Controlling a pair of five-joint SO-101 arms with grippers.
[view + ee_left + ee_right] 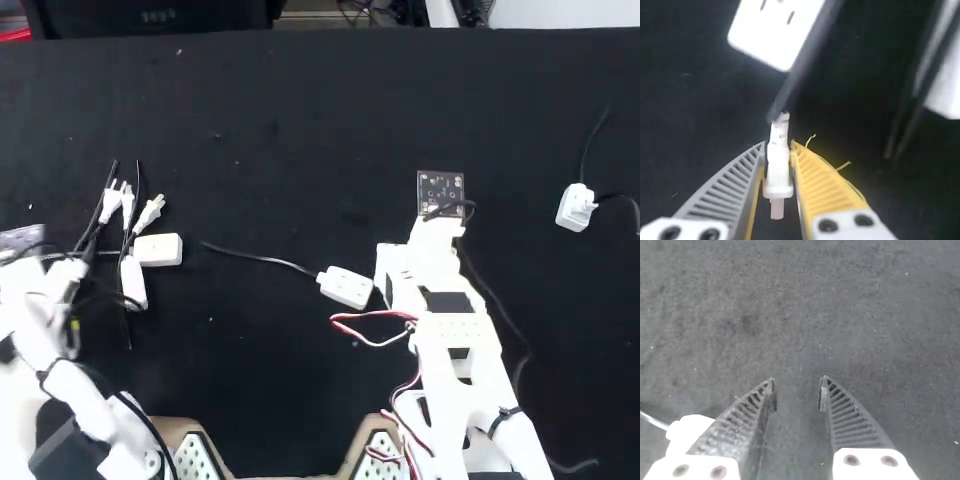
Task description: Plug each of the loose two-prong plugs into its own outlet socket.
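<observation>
Left tool: mine, clamped on plug, near outlet. Right tool: parted, empty, over tabletop. Risk: cord drag twists plug in my grip; misses slots.

**Left gripper clamped, right gripper spread**

The left arm sits along the lower left edge of the high view. Its gripper is pinched tight on a white plug. The right arm stretches up from the bottom edge, right of centre. Its gripper points downward with fingers parted.
</observation>
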